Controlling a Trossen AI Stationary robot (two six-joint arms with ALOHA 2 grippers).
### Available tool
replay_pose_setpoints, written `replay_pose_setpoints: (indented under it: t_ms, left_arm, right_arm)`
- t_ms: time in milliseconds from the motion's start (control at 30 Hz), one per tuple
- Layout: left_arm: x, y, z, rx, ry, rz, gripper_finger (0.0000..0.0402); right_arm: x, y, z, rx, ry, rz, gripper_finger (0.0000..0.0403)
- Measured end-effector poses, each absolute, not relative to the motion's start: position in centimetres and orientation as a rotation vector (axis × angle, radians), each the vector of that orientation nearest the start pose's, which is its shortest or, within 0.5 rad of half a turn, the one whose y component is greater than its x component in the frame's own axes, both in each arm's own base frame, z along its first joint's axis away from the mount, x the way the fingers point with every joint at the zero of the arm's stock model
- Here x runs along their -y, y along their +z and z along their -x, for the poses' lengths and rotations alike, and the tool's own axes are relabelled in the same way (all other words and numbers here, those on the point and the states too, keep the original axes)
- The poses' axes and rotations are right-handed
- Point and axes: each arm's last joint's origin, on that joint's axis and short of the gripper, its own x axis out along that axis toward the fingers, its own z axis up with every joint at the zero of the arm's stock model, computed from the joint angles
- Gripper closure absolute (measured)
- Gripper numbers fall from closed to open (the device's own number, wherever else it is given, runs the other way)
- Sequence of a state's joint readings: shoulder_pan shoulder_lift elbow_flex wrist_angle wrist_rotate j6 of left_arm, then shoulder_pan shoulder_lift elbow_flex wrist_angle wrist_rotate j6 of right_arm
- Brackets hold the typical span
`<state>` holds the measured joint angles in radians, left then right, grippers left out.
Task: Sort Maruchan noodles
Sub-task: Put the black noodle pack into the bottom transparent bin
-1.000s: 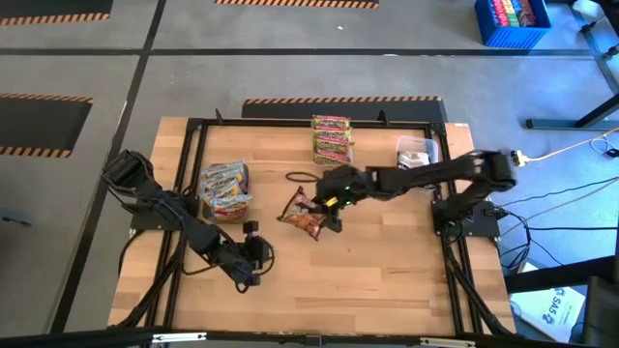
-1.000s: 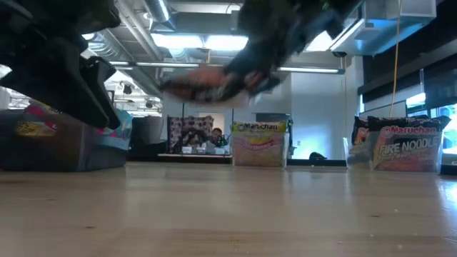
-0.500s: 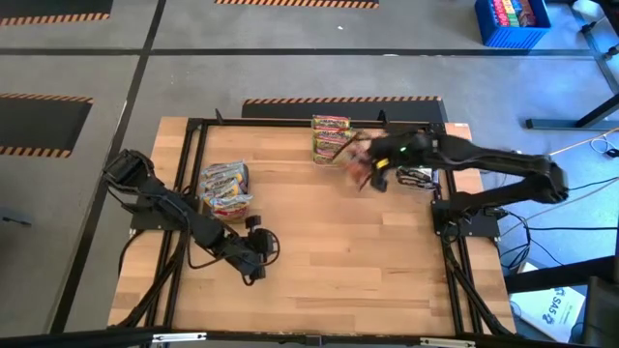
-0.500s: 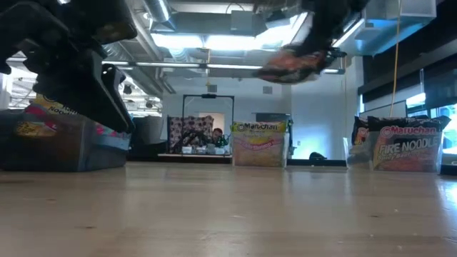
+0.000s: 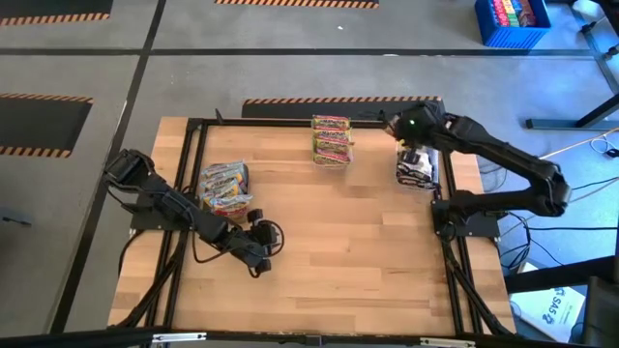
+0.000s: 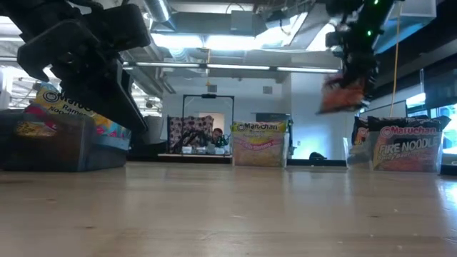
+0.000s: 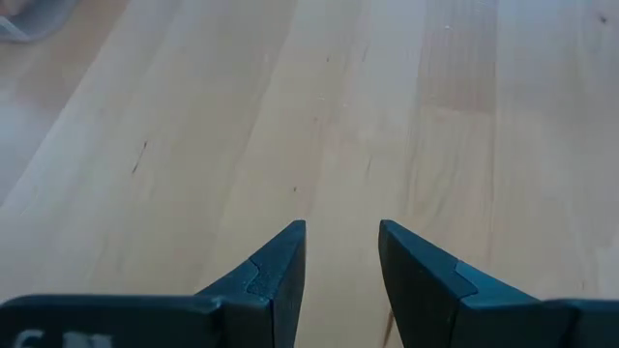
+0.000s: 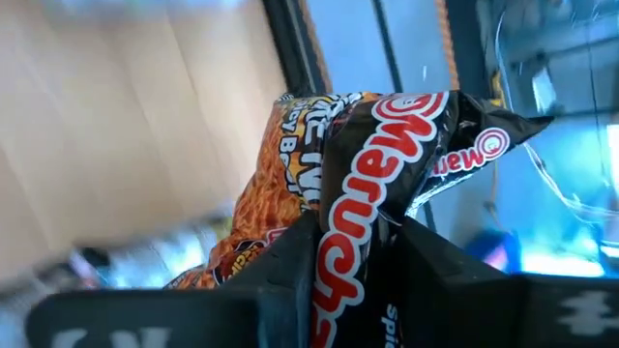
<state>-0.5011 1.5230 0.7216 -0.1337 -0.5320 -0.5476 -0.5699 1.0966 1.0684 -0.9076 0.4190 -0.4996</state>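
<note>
Right gripper [image 8: 353, 253], clenched on a dark Maruchan packet [image 8: 387, 164], hangs above the right tub [image 5: 418, 166], while the left gripper [image 7: 340, 280] waits apart and empty; three piles already stand sorted, so probably only this packet remains.

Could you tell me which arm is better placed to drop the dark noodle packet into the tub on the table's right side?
The right. Its gripper already holds the dark packet above the right tub, while the left gripper is empty, over bare wood.
</note>
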Motion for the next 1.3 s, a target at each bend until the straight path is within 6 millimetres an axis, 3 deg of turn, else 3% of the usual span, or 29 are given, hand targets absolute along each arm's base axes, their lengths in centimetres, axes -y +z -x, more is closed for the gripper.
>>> replay_pose_setpoints:
  t_ms: [267, 633, 1000, 1300]
  left_arm:
    - [11.9, 15.8, -25.0, -0.77, 0.244, 0.045, 0.0274]
    - [11.9, 15.8, -25.0, -0.773, 0.236, 0.024, 0.0274]
    - [12.1, 15.9, -25.0, -0.759, 0.216, 0.005, 0.0274]
    - [12.3, 15.9, -24.9, -0.758, 0.207, 0.002, 0.0274]
  right_arm:
    - [13.4, 29.0, -16.4, -1.546, -0.606, 0.472, 0.034]
    - [13.2, 25.4, -15.9, -1.708, -0.49, 0.547, 0.0342]
    - [13.8, 21.6, -15.9, -1.673, -0.383, 0.653, 0.0336]
    - [13.9, 19.3, -15.1, -1.634, -0.448, 0.553, 0.0318]
